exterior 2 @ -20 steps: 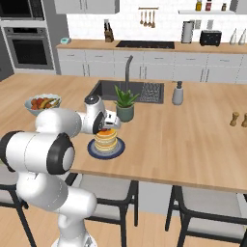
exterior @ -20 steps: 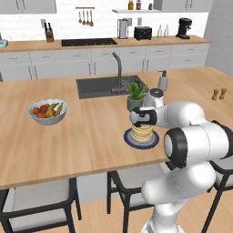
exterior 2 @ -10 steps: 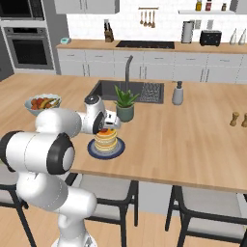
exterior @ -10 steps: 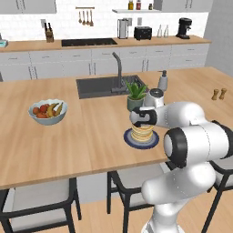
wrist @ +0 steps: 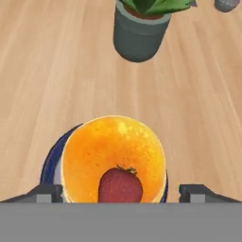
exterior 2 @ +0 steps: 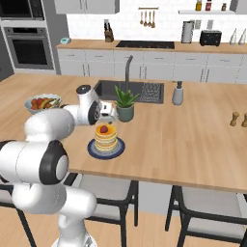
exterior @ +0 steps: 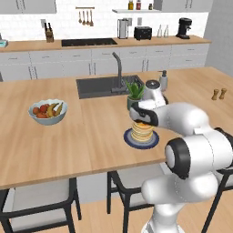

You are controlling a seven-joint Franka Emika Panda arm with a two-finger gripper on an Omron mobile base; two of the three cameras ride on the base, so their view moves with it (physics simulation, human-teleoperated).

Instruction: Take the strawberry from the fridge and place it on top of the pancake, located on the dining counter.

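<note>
The strawberry (wrist: 120, 186), a tiny dark red roundish fruit, sits on top of the pancake (wrist: 113, 158), a stack of pale yellow-tan round discs on a dark plate (exterior 2: 106, 150), low in the centre of the hand view. The two-finger gripper (wrist: 121, 193) hovers just above, its dark tips spread wide to either side and clear of the fruit. A careless lift could brush the berry and roll it onto the light-wood dining counter (exterior: 68, 145). A green potted plant (wrist: 141, 28) stands near the top of the frame.

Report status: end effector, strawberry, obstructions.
End effector open, above the pancake. Strawberry resting on top, released. Potted plant close behind the stack, not touching.
</note>
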